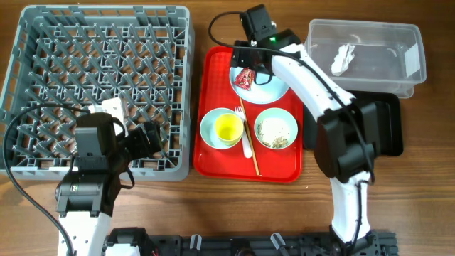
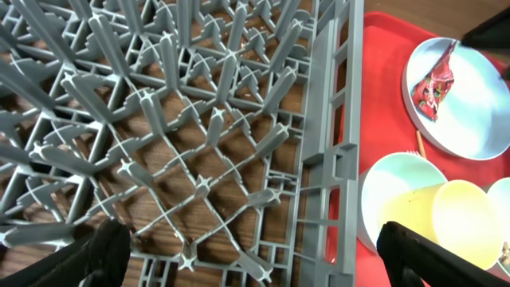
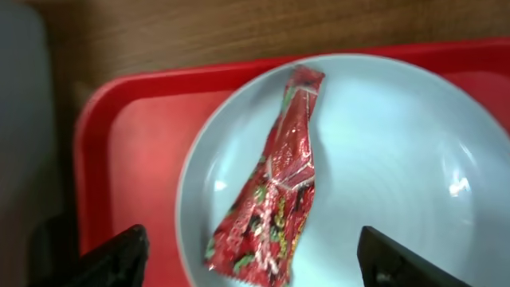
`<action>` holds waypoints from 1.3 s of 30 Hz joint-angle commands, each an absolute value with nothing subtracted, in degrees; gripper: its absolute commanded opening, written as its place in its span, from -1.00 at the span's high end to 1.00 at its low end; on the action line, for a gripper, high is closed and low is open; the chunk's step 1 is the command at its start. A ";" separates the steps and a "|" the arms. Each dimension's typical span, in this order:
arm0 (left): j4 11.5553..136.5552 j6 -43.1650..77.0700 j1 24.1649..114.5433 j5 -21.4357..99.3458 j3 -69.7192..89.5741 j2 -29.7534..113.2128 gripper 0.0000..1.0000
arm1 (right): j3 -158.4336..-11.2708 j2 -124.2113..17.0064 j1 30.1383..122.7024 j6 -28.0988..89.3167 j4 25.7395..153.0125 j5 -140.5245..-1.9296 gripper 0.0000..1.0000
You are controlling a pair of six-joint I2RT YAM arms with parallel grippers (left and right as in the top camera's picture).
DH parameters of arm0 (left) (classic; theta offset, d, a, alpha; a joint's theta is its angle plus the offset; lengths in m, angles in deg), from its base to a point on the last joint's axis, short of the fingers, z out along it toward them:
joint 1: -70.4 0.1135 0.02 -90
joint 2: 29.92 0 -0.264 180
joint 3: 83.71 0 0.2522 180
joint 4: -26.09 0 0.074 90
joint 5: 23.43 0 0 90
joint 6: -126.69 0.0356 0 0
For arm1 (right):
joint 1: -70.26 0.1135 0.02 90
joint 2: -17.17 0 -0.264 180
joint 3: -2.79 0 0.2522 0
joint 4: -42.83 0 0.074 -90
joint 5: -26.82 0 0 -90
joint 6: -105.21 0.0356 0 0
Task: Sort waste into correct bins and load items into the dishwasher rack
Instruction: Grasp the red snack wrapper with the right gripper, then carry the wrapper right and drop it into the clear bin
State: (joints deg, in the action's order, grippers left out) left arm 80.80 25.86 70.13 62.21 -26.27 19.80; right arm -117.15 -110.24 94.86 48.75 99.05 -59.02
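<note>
The red wrapper lies on the pale plate at the back of a red serving tray. My right gripper is open just above it; in the right wrist view the wrapper sits between the spread fingers on the plate. A white tissue lies in the clear tub. The yellow cup stands in one bowl; rice scraps fill the other. The fork and stick lie between them. My left gripper is open and empty over the grey rack, also in the left wrist view.
The red serving tray sits between the rack and the bins. The black tray lies at the right, partly hidden by my right arm. The left wrist view shows rack pegs, the wrapper and the cup.
</note>
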 commanded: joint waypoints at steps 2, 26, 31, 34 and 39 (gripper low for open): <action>80.86 25.55 69.87 61.51 -25.26 19.97 -1.00 | -116.45 -115.69 94.83 52.84 98.02 -57.56 -0.55; 80.84 25.55 69.87 61.51 -25.26 19.97 -1.00 | -116.73 -98.49 86.16 43.59 110.44 -60.99 0.91; 80.84 25.55 69.87 61.51 -25.26 19.97 -1.00 | -116.66 -94.94 76.72 43.92 112.75 -61.03 0.86; 80.84 25.55 69.87 61.51 -25.26 19.97 -1.00 | -116.12 -95.38 71.60 43.64 111.57 -62.58 -0.54; 80.84 25.55 69.87 61.51 -25.26 19.97 -1.00 | -116.64 -92.26 68.48 35.99 110.94 -72.70 -0.99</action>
State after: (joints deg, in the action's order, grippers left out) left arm 80.84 25.86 70.13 62.21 -26.27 19.80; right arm -116.38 -94.46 69.61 41.49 110.48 -65.27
